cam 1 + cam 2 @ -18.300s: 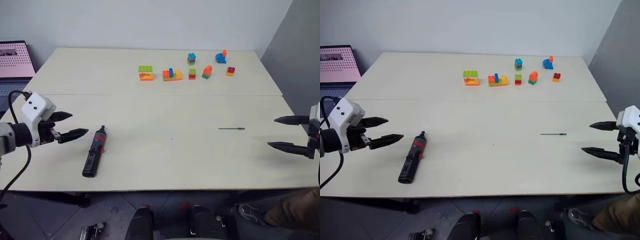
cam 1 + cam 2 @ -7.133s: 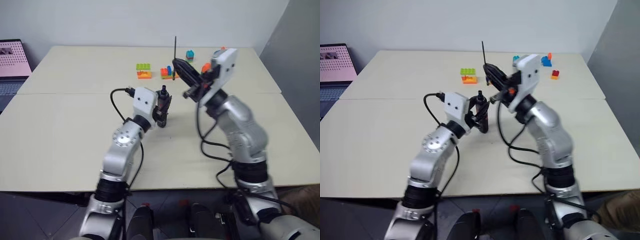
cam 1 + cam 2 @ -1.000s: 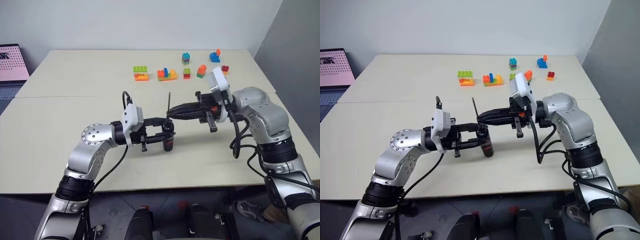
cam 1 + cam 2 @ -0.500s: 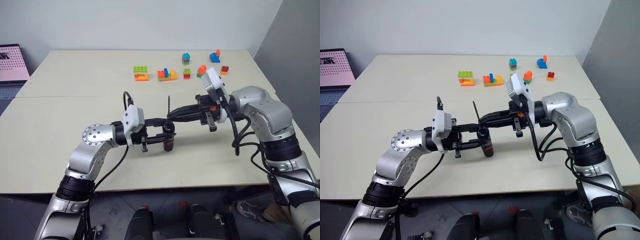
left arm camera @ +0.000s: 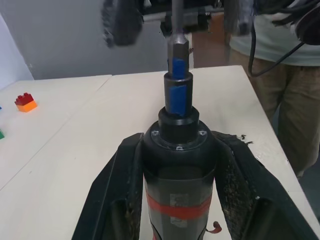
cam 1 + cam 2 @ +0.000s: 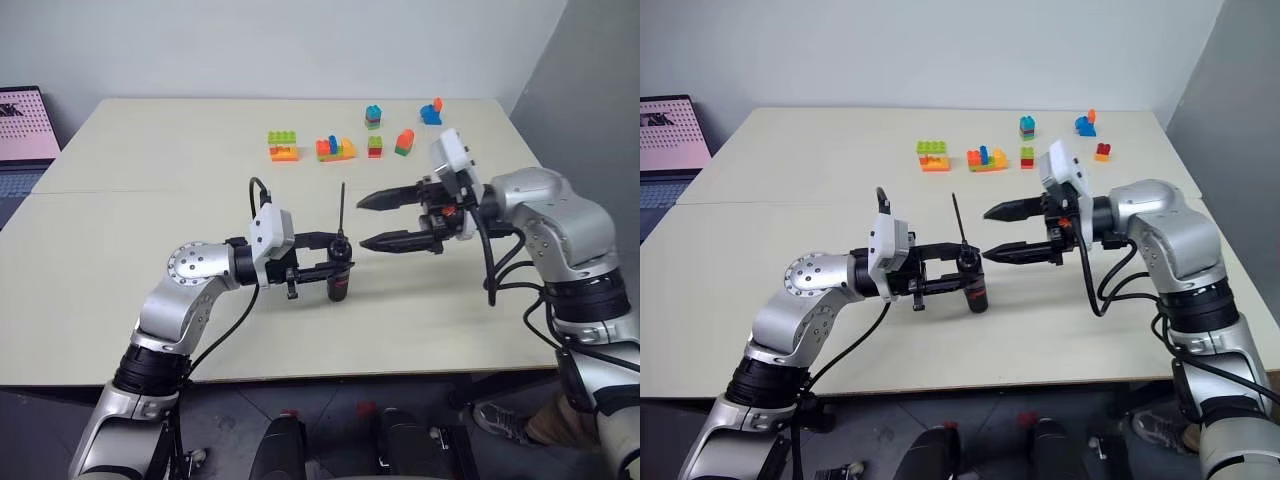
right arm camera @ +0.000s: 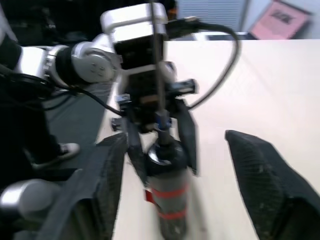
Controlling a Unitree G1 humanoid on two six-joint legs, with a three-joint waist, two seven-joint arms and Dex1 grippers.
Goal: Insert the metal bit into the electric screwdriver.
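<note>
Screwdriver (image 6: 338, 275) stands upright above the bench (image 6: 150, 160), toward its near edge, clamped in the left jaws (image 6: 340, 253). Its metal bit (image 6: 342, 208) sticks straight up from the tip. Just beside it, the right jaws (image 6: 360, 222) gape wide, holding nothing.

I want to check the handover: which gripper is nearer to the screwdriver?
Left. The left gripper is shut on the screwdriver, holding it upright with the bit on top; the right gripper is open, apart beside it.
</note>
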